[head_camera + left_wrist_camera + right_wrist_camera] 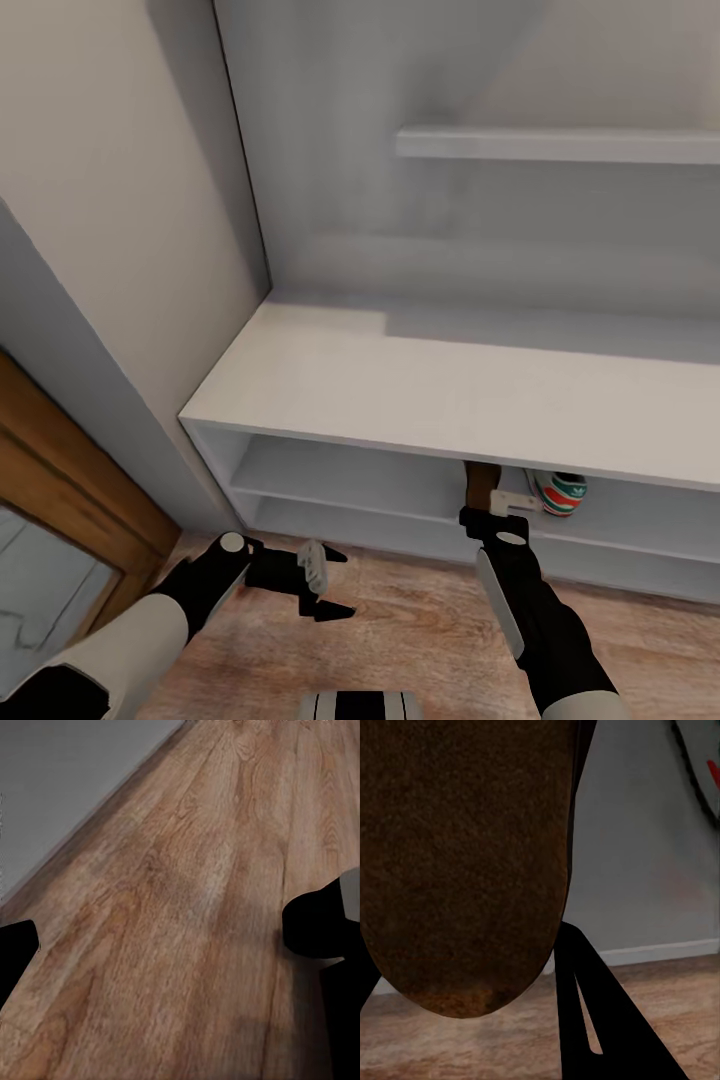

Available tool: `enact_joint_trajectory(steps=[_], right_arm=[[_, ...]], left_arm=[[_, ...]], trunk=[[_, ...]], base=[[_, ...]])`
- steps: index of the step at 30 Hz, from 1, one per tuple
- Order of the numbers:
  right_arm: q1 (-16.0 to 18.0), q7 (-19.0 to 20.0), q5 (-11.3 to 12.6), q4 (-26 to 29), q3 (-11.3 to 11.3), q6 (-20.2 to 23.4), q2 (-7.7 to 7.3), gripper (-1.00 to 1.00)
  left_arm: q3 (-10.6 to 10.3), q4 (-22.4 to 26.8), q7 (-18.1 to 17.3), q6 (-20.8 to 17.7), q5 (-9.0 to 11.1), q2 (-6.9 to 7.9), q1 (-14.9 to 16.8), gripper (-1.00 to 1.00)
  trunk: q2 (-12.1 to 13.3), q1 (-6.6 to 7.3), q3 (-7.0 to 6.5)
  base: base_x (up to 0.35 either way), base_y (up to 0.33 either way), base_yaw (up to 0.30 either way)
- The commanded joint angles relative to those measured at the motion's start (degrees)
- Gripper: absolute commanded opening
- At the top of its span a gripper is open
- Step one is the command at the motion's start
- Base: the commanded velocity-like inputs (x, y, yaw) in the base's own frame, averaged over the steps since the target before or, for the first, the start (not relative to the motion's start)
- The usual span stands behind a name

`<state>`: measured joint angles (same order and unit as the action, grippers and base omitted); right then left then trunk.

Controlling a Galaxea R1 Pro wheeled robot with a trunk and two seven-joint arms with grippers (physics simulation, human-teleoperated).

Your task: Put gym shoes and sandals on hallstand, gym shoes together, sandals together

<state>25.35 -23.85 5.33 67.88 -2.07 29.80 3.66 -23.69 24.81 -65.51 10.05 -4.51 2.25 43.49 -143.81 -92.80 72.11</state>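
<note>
One brown sandal (479, 484) is in my right gripper (492, 510), which is shut on it at the mouth of the upper open tier of the hallstand (420, 390). In the right wrist view the sandal's dark sole (465, 855) looms close, beside a black finger (585, 1020). A gym shoe (561, 493), white with green stripes and a red toe, rests on that same tier just right of the sandal; its edge (699, 765) also appears in the right wrist view. My left gripper (335, 580) hangs open and empty over the corridor floor (187, 907).
The hallstand's pale grey bench top is bare, with a floating shelf (560, 145) on the back panel above. A wall (110, 200) closes in at the left, with a wood-framed door (70, 490) beside my left arm. Plank flooring (400, 640) lies before the rack.
</note>
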Motion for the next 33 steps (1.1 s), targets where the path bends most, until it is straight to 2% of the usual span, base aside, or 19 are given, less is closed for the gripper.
enact_joint_trajectory(steps=[1, 33], right_arm=[[0.0, -0.7, 0.7, 0.1, -0.1, 0.1, -0.04, -1.0], [0.0, -0.7, 0.7, 0.0, -0.1, 0.1, -0.05, -1.0]], left_arm=[[-0.1, 0.1, 0.0, 0.6, -0.3, -0.01, 0.0, 1.0], [-0.1, 0.1, 0.0, 0.6, -0.3, -0.05, 0.0, 1.0]], trunk=[[0.0, -0.01, 0.04], [0.0, -0.01, 0.04]], base=[[0.188, -0.116, 0.0], [0.06, -0.005, 0.0]])
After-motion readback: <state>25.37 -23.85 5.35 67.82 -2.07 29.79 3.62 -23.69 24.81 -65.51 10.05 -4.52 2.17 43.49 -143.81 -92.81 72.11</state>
